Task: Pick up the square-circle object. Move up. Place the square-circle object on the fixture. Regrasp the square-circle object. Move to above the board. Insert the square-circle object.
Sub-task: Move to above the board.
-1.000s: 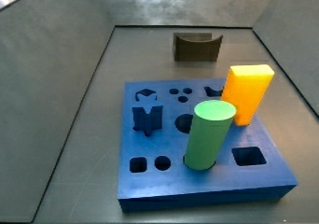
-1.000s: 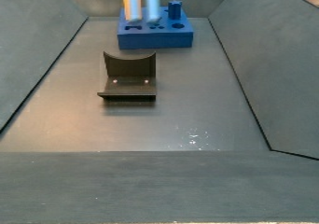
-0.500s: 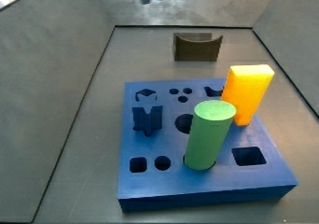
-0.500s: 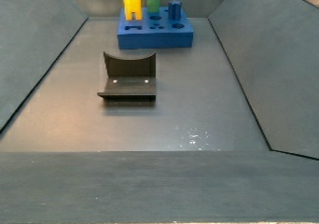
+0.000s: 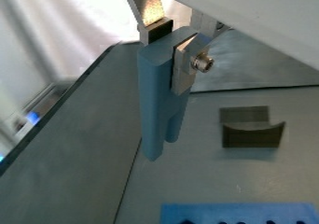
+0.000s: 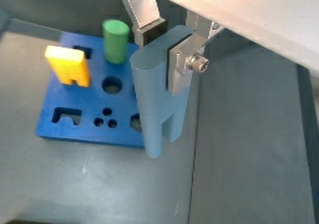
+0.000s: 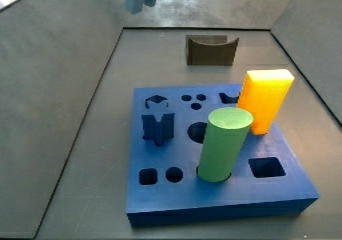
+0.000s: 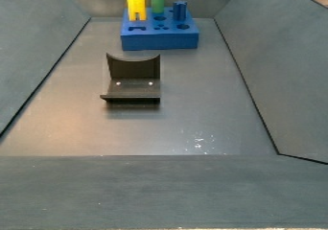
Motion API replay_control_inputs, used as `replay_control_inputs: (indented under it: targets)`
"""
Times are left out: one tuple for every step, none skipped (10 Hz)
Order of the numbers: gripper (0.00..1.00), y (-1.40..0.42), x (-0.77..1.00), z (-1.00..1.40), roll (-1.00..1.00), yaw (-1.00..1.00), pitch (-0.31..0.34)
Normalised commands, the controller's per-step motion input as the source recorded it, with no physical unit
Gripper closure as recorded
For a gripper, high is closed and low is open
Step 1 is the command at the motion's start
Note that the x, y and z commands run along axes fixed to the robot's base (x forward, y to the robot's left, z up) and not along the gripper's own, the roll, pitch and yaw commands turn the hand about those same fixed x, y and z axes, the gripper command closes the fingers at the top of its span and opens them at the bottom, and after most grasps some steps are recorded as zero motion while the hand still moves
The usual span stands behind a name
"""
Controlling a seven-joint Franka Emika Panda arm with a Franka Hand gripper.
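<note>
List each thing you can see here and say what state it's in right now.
gripper: shut on the square-circle object, up off the floor.
square-circle object: held, hanging down between the fingers.
fixture: nothing on it, standing on the floor.
board: flat on the floor, several holes open.
green cylinder: upright in the board.
orange-yellow block: upright in the board.

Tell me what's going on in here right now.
The robot's gripper is shut on the square-circle object, a pale blue bar hanging down between its fingers, well above the floor. The fixture is empty. The board holds a green cylinder and an orange block; the bar is not yet inserted.
</note>
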Motion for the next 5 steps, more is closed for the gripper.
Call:
replay_control_inputs:
  targets:
    - [1.0, -0.02, -0.06, 0.01, -0.37, 1.0, -0.301]
    - [1.0, 0.0, -0.07, 0.0, -0.35, 1.0, -0.331]
    - [1.0, 0.01, -0.07, 0.0, -0.33, 1.0, -0.392]
    - [1.0, 0.01, -0.07, 0.0, -0.31, 1.0, -0.432]
    - [1.0, 0.01, -0.06, 0.0, -0.28, 1.0, -0.491]
